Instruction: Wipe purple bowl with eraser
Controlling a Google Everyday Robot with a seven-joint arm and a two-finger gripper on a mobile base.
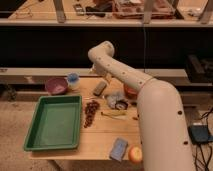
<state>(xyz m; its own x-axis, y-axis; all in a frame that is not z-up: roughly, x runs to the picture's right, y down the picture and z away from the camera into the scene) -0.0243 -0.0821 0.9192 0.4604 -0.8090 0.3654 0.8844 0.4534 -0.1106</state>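
The robot's white arm [150, 100] sweeps across the wooden table [100, 135], hiding part of an orange-red bowl [129, 91]. We make out the gripper [99, 75] only as a pale shape below the wrist, hanging just above the eraser [100, 88], jaws spread wide and holding nothing. The eraser (a flat, dark grey block) lies on the tabletop, near the round, dull purple bowl [56, 86] and a pale blue cup [73, 80], both beyond a green plastic tray [52, 147].
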